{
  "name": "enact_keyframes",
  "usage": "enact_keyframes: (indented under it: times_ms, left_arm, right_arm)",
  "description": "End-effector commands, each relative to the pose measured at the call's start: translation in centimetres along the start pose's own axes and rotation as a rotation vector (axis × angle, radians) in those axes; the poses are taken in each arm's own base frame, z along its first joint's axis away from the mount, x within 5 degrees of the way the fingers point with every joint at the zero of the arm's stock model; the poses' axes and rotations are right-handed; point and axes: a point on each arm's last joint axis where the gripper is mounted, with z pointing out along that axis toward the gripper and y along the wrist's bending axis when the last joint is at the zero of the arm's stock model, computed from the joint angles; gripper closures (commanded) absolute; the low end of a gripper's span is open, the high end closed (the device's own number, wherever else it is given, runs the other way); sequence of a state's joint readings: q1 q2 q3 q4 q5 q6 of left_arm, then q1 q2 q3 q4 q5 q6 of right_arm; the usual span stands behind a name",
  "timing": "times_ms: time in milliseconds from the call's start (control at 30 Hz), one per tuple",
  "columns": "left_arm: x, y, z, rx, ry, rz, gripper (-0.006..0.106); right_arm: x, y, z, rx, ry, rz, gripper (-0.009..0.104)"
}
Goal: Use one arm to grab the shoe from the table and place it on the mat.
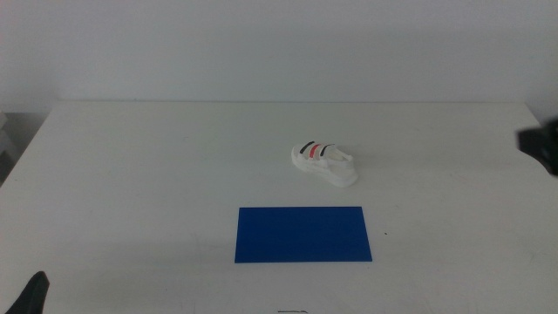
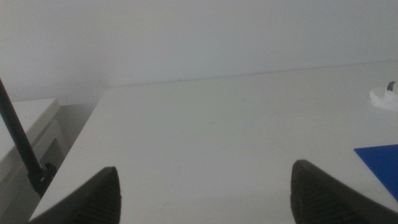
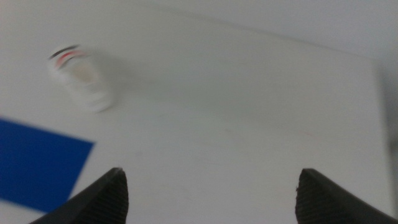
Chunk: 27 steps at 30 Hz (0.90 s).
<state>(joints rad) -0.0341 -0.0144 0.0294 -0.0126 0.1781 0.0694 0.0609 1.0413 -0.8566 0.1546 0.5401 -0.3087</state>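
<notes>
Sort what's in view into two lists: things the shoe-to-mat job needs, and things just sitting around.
Needed for the job:
- shoe, lying on the table just behind the mat
- mat, blue, nothing on it
- right gripper, jaws open, at the table's right edge

Just sitting around:
- left gripper, jaws open, waiting at the near left corner
- white cabinet beside the table

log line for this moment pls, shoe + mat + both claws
shoe: on table, just behind mat, not touching | left claw: open, empty, near-left corner | right claw: open, empty, right edge | stage: pre-grasp
</notes>
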Motion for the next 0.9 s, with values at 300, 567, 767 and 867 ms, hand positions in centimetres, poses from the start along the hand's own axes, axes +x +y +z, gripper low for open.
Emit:
enact_keyframes:
  times_ms: [300, 567, 767, 867]
  left_arm:
    - [-1.0, 0.0, -0.2, -0.001, -0.106, -0.023, 0.007]
    - [-1.0, 0.0, -0.2, -0.001, -0.106, -0.023, 0.007]
    - [-1.0, 0.0, -0.2, -0.001, -0.106, -0.023, 0.007]
    - [-1.0, 0.0, -0.2, -0.001, -0.106, -0.023, 0.007]
  right_arm:
    - [-8.8, 0.6, 5.0, -0.325, 0.099, -0.088, 0.001]
    - [-8.3, 0.7, 6.8, -0.356, 0.166, -0.045, 0.001]
    - [-8.4, 1.1, 7.0, -0.399, 0.145, -0.058, 0.001]
    - [-8.6, 1.8, 7.5, -0.417, 0.129, -0.15, 0.001]
